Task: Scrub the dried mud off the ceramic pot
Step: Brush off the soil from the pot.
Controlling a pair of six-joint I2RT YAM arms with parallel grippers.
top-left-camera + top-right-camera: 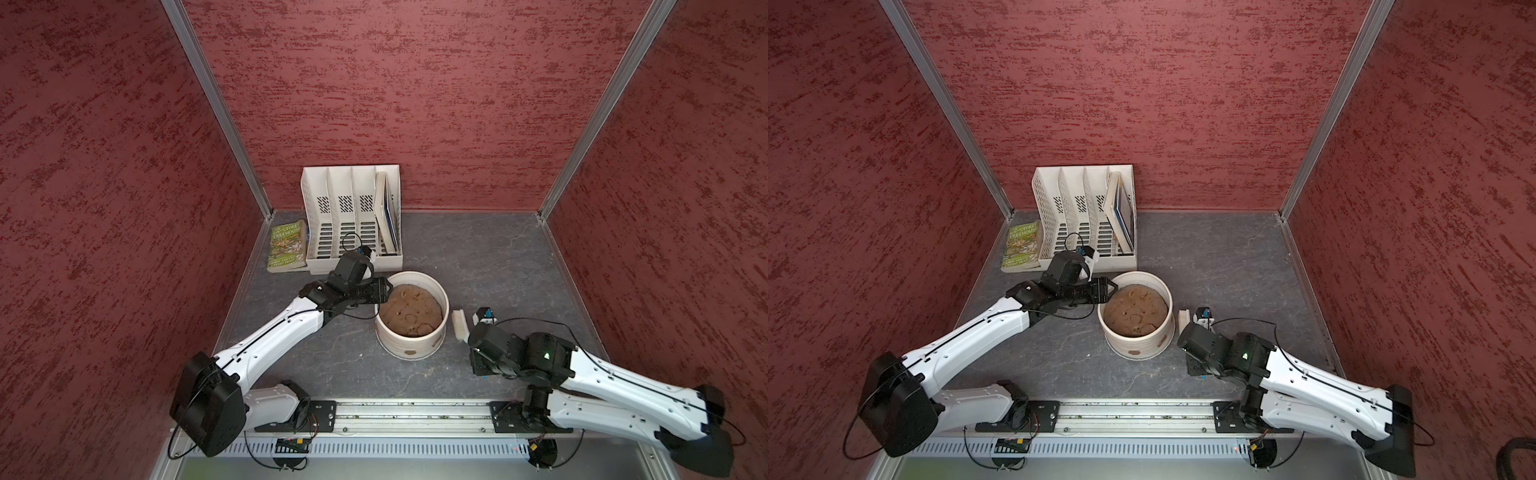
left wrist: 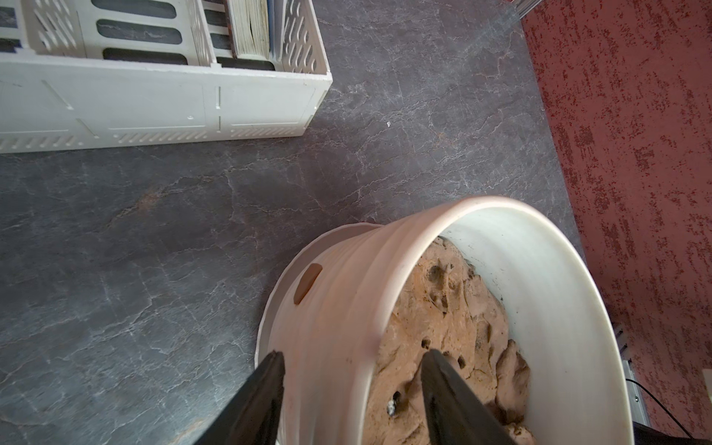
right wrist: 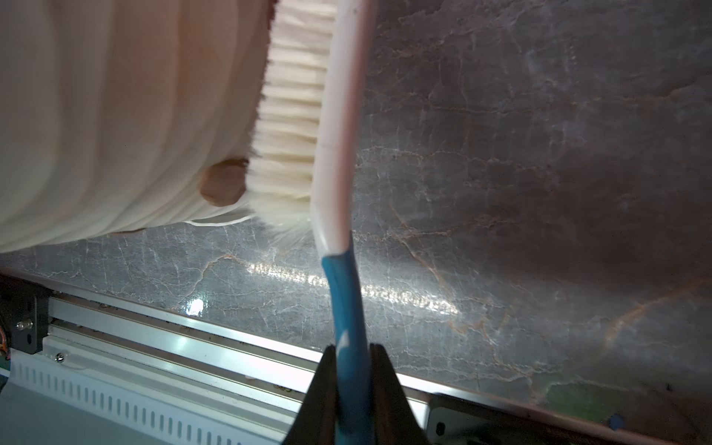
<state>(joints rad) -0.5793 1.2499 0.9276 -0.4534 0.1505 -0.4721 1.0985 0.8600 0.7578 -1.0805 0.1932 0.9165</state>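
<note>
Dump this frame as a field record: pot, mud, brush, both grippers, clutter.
pot: upright on the table, filled with soil
mud: brown patches on the outer wall, not yet cleaned off
brush: bristles just short of the pot wall
right gripper: shut on the brush's blue handle
left gripper: open, fingers straddling the pot rim, one outside, one over the soil
clutter: file organiser holding books, green book beside it
</note>
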